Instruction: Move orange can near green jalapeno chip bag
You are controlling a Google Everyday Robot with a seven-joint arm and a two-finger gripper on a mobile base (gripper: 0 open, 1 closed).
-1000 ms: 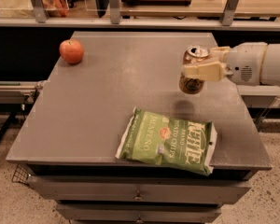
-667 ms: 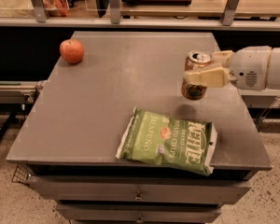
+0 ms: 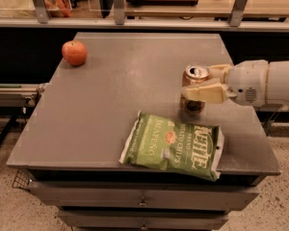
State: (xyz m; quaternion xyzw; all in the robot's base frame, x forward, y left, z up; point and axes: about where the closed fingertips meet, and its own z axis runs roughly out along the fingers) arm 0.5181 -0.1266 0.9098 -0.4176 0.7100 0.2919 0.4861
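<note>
Logging gripper (image 3: 198, 83) releasing orange can (image 3: 196, 73), which I have brought nearer the green jalapeno chip bag (image 3: 173, 144) by the surface's (image 3: 111, 95) front edge.

Gray table (image 3: 111, 100), speckled floor (image 3: 282, 203).

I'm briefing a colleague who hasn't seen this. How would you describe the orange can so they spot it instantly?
On the grey table, look to the right side, just behind the green jalapeno chip bag. There the white gripper, reaching in from the right, is releasing the orange can. It is a small brownish cylinder with a silver top, unlike the round apple far left.
</note>
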